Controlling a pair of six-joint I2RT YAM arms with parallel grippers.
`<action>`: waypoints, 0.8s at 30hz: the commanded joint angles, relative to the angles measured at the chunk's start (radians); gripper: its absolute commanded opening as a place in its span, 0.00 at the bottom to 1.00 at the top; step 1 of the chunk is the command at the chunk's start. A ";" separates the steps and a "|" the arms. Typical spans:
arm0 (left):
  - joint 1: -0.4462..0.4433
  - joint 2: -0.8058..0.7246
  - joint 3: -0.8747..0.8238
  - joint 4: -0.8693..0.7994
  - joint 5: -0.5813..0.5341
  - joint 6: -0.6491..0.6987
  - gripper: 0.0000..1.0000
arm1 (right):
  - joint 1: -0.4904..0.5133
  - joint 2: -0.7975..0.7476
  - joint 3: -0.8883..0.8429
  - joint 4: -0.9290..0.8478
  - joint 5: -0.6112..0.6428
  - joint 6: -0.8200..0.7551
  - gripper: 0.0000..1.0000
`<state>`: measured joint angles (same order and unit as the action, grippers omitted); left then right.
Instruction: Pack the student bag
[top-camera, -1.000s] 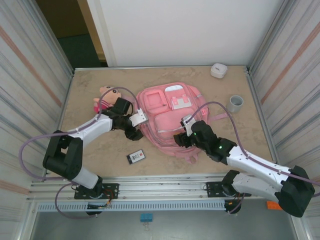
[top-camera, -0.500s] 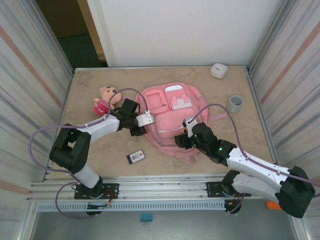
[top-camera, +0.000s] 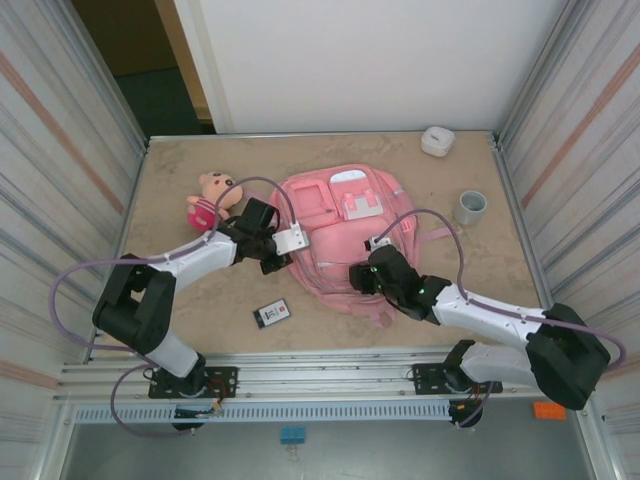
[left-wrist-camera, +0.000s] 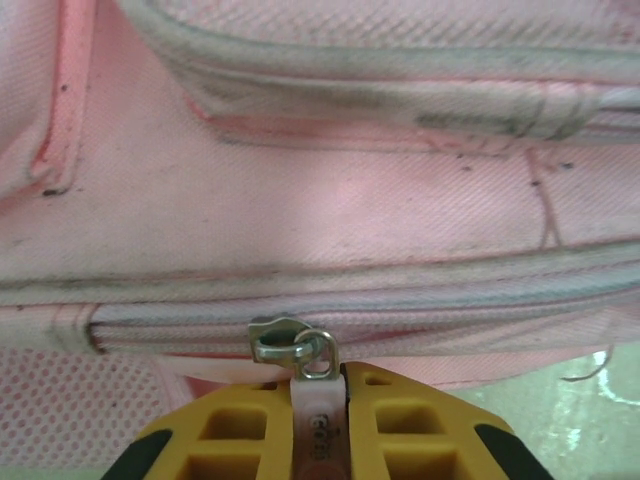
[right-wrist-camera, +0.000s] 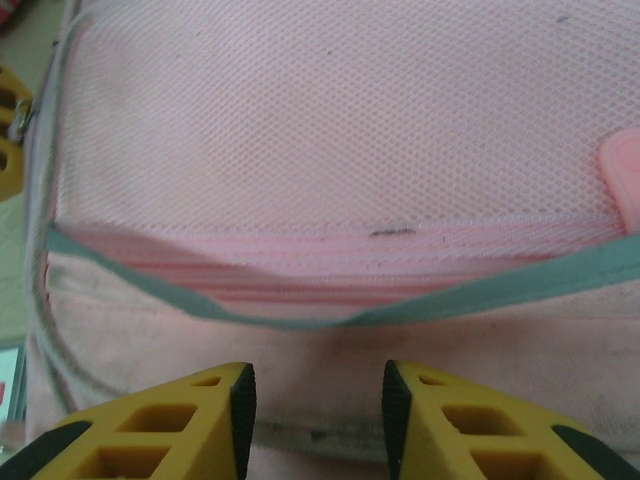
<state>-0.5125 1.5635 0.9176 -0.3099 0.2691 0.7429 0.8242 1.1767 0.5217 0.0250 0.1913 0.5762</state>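
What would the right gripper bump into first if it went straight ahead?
The bag, probably its pink fabric just below the teal-edged mesh pocket. The right gripper looks nearly on it.

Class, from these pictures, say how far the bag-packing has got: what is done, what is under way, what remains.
Done: nothing visibly packed; the doll, card, cup and white case lie on the table outside the bag. Under way: the left gripper pinches a zip pull on the bag's edge; the right gripper, jaws apart, sits over its front. Left, likely: unzip, load items, zip shut.
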 joint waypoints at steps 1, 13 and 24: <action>-0.042 -0.054 -0.016 -0.055 0.110 -0.050 0.06 | 0.004 0.047 0.034 0.065 0.053 0.066 0.37; -0.152 -0.068 -0.020 -0.106 0.135 -0.220 0.13 | 0.030 0.116 0.065 0.133 0.082 0.102 0.34; -0.154 -0.143 -0.071 0.084 0.107 -0.603 0.10 | -0.196 -0.256 0.065 -0.273 -0.195 0.372 0.66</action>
<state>-0.6571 1.4700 0.8574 -0.3077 0.3664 0.3126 0.7242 1.0069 0.5743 -0.0731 0.1608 0.7891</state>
